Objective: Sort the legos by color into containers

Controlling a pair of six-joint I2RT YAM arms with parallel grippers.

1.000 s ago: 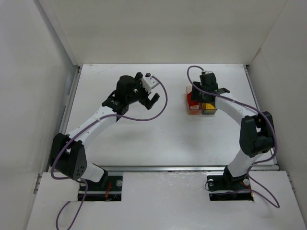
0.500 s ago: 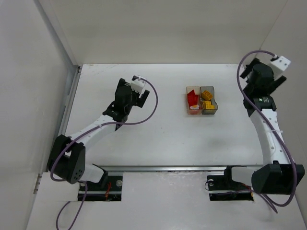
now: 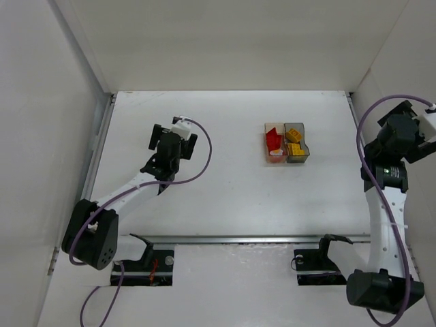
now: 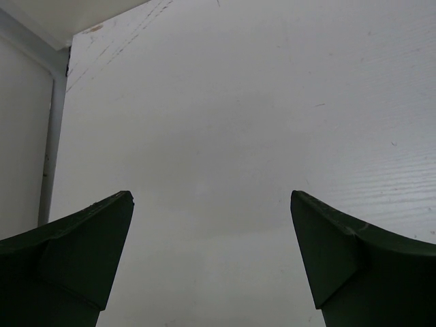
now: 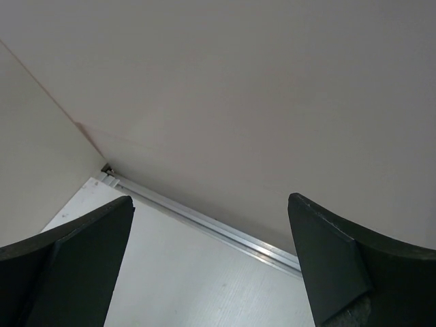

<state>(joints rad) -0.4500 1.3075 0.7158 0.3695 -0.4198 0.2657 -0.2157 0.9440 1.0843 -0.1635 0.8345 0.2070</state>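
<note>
Two joined containers stand at the table's centre right. The amber one [image 3: 266,146] holds the red legos [image 3: 274,141]; the grey one [image 3: 306,155] holds the yellow legos [image 3: 295,136]. I see no loose brick on the table. My left gripper [image 3: 162,134] hovers far to the left of the bins, open and empty; in its wrist view the left gripper [image 4: 211,197] frames only bare white table. My right gripper [image 3: 403,122] is raised by the right wall, open and empty; in its wrist view the right gripper [image 5: 211,199] faces the wall and a table corner.
White walls enclose the table on three sides. An aluminium rail [image 3: 102,136] runs along the left edge, seen also as the rail [image 4: 51,136] in the left wrist view. Another rail [image 5: 204,225] lies at the foot of the wall before the right gripper.
My right gripper has left the bins, opened, and swung out and up to the right wall. My left arm has drawn back to the left and toward its base.
</note>
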